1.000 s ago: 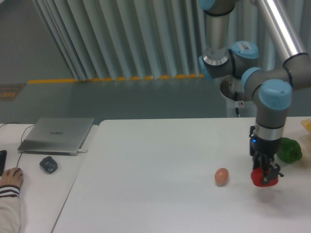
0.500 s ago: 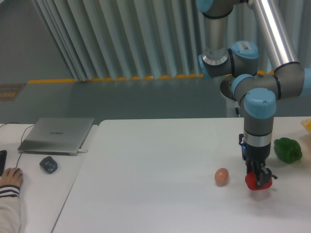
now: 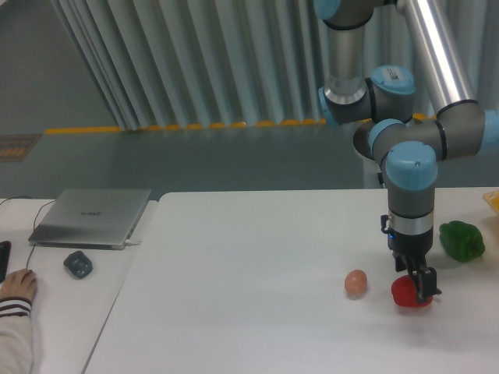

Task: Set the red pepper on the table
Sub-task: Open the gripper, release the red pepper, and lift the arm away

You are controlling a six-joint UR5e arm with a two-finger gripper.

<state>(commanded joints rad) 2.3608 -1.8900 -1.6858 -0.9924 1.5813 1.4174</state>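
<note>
1. Broadly, the white table (image 3: 234, 265) fills the lower part of the view, with a smaller desk (image 3: 54, 265) to its left carrying a closed laptop (image 3: 92, 216) and a dark mouse (image 3: 78, 264).
2. Next, the arm (image 3: 409, 167) reaches straight down over the table's right side.
3. The green pepper (image 3: 461, 240) lies near the right edge.
4. The red pepper (image 3: 408, 292) rests on the tabletop, just right of the egg (image 3: 355, 282).
5. The gripper (image 3: 415, 280) points down at the red pepper, its fingers against it; they are opening to let it go.
</note>
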